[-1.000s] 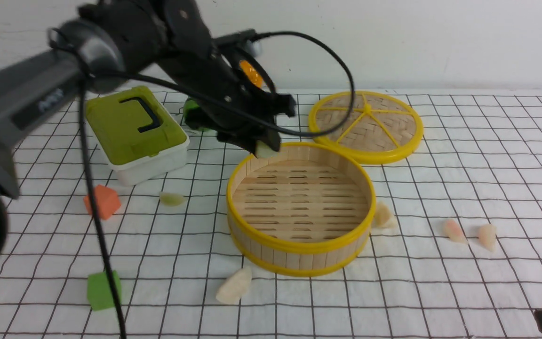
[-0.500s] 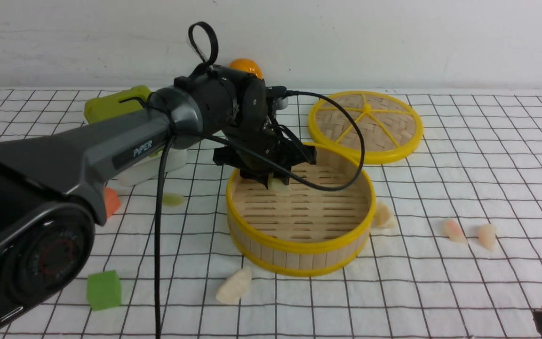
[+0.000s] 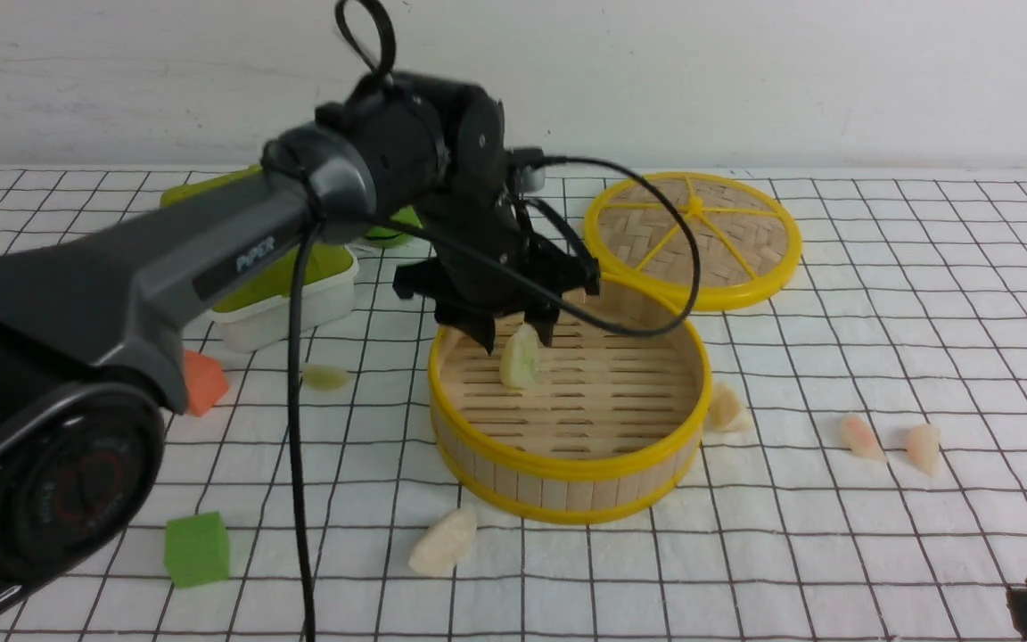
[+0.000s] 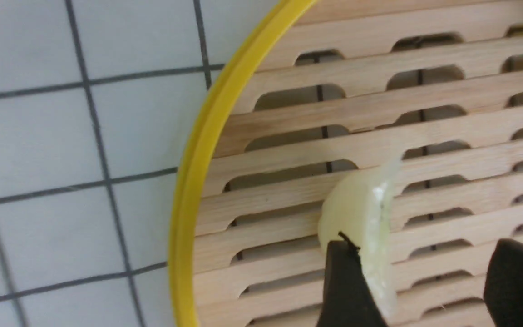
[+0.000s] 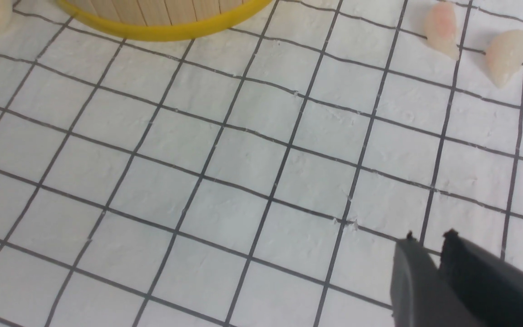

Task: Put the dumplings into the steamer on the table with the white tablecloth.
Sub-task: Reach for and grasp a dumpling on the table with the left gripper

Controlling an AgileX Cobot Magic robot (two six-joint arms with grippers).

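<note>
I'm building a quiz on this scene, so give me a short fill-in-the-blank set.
1. The pale green translucent dumpling under the left gripper is over the slatted floor of the round bamboo ____.
2. The green foam cube lies on the ____ cloth.
3. The flat woven lid has a ____ rim.

Missing words: steamer; white; yellow

Right gripper (image 5: pixel 429 240), jaws nearly together, hovers over the white tablecloth (image 5: pixel 225 181); two pinkish dumplings (image 5: pixel 443 29) lie near the steamer (image 5: pixel 166 29).
</note>
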